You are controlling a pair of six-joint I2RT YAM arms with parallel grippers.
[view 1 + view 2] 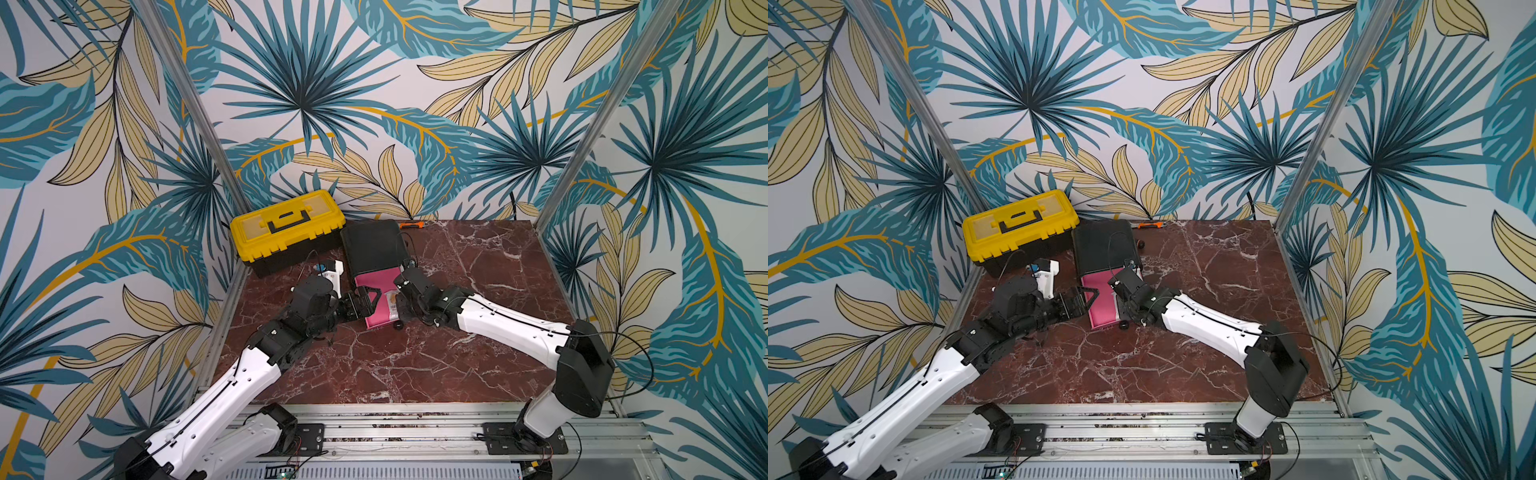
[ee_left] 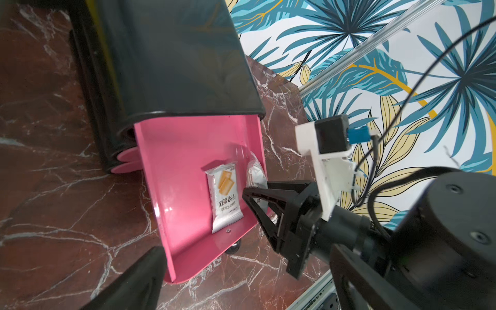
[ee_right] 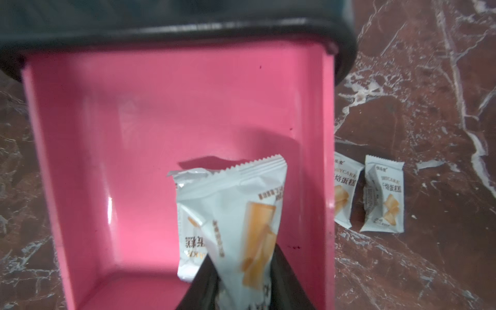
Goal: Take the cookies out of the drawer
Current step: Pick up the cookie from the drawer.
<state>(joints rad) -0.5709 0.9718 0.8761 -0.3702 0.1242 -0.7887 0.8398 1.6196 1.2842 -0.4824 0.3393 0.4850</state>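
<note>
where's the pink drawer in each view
Top view: pink drawer at centre, pulled open.
Top view: just left of centre.
Left wrist: middle of frame.
Right wrist: fills most of frame.
Shared landmark: black cabinet it slides from.

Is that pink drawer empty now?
No, one white packet lies flat in the pink drawer, and the right gripper pinches a second white packet there.

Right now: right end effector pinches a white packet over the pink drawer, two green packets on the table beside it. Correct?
No: the two packets on the table are white, not green, per the right wrist view. The right end effector does pinch a white packet over the pink drawer.
</note>
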